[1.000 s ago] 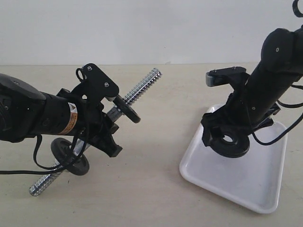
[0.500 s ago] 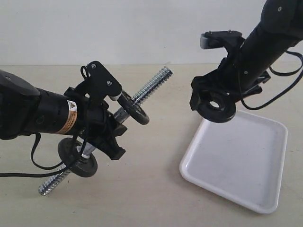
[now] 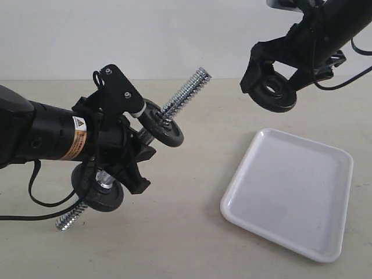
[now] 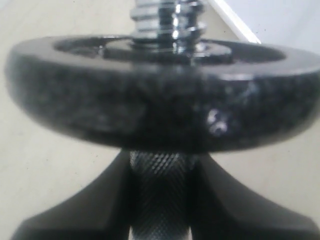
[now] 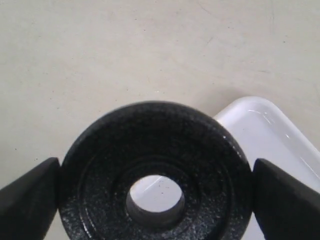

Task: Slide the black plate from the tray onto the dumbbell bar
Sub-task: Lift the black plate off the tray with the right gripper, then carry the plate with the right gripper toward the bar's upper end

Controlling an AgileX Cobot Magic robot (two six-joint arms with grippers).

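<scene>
The left gripper [image 3: 127, 156] is pinching the bar [image 3: 187, 92] mid-shaft, tilting its free threaded end up and rightward (two discs [image 3: 164, 130] are riding on it). The right gripper [image 3: 272, 87] is clamping the plate [image 3: 283, 104] by its rim, hanging in the air above the tray's [image 3: 290, 192] far corner. The carry is seemingly proceeding; next, the hole is needing alignment with the bar tip.

A pale beige tabletop [image 3: 192, 244] is seen stretching right across the scene, matte and smooth, with faint specks and hairline scuffs picked out up close in the right wrist view. Soft grey shadows are cast on it. Behind, its far edge is met by a plain off-white wall [image 3: 174, 35].
</scene>
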